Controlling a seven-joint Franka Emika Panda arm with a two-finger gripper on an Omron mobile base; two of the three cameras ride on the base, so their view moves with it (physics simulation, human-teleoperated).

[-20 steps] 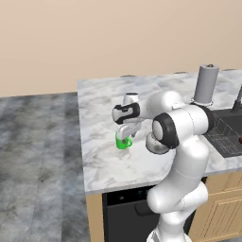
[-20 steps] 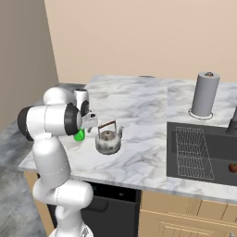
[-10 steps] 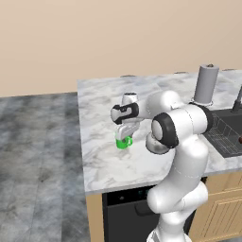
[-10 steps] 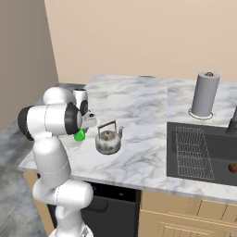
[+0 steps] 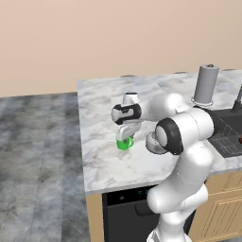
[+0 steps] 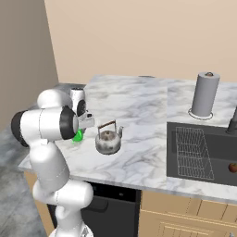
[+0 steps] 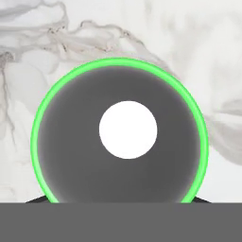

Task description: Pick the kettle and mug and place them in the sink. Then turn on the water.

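Observation:
The green mug [image 5: 125,143] stands upright on the white marble counter [image 5: 101,156], near its left front part. My gripper [image 5: 125,138] points straight down over it, one finger on each side of its body, shut on the mug. In the hand view the mug [image 7: 127,130] is seen from straight above, green rim and pale bottom, with my gripper [image 7: 120,199] hugging its sides at the lower edge. The silvery kettle [image 6: 108,140] sits on the counter just right of the mug [image 6: 77,136]. The dark sink [image 6: 222,152] lies at the right, a wire rack [image 6: 193,152] inside.
A tall grey paper-towel roll [image 6: 204,94] stands behind the sink. The faucet [image 6: 231,122] rises at the sink's back edge. A small brown object [image 6: 232,167] lies in the basin. The counter's front edge runs close in front of the mug.
The fingers have closed in onto the mug's sides. The mug stands on the counter in the same spot, and the arm has hardly moved.

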